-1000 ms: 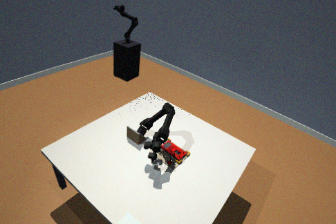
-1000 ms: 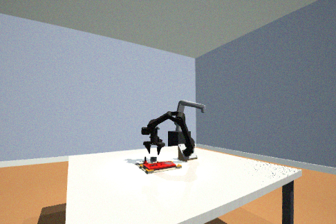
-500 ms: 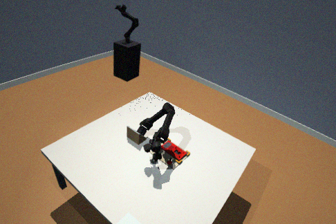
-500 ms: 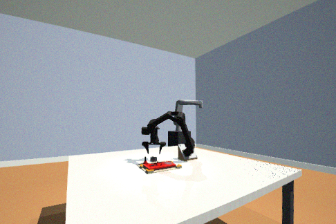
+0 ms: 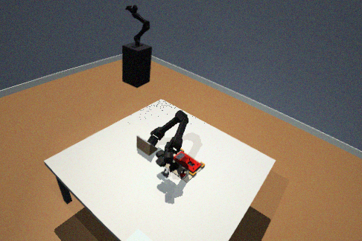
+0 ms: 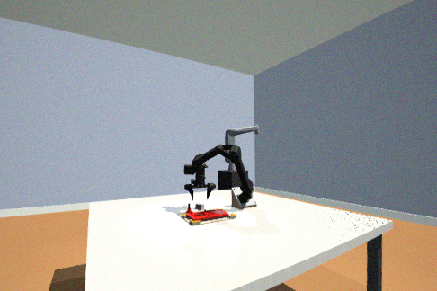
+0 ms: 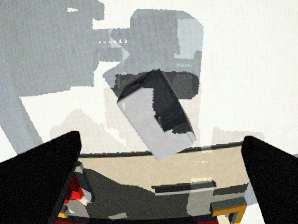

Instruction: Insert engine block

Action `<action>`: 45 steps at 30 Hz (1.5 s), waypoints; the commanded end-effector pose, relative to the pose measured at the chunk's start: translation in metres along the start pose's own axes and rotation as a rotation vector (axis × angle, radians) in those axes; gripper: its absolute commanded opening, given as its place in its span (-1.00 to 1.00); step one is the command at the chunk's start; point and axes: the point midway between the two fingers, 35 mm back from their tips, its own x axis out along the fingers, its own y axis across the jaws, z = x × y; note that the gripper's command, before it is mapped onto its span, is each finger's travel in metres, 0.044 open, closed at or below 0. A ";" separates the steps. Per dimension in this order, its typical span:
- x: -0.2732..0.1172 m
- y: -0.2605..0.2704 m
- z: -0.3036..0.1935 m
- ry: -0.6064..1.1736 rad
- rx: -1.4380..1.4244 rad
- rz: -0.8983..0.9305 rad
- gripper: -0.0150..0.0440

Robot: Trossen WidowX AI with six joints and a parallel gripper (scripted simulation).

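The engine block (image 7: 156, 122) (image 6: 200, 207) is a small light-grey box with a dark shaded side. It stands outside the red car body (image 5: 197, 166) (image 6: 210, 216), at the body's far side in the exterior view. In the wrist view it is turned at an angle and its lower corner overlaps the edge of the tan base. Whether it touches that base is unclear. My gripper (image 7: 164, 143) (image 6: 200, 198) is open and empty, above the block, with a fingertip to either side in the wrist view. The slot, the opening and the rib cannot be made out.
The car body has yellow corner pieces and sits on a tan base (image 7: 120, 167) on the white table (image 5: 111, 175). A brown upright panel (image 5: 146, 146) stands by the arm's base. Another arm stands on a black pedestal (image 5: 137, 67) beyond the table.
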 end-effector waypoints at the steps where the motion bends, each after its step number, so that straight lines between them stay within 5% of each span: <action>1: -0.002 0.000 0.000 -0.004 -0.150 -0.001 1.00; 45: -0.008 0.000 0.000 -0.002 -1.677 -0.007 1.00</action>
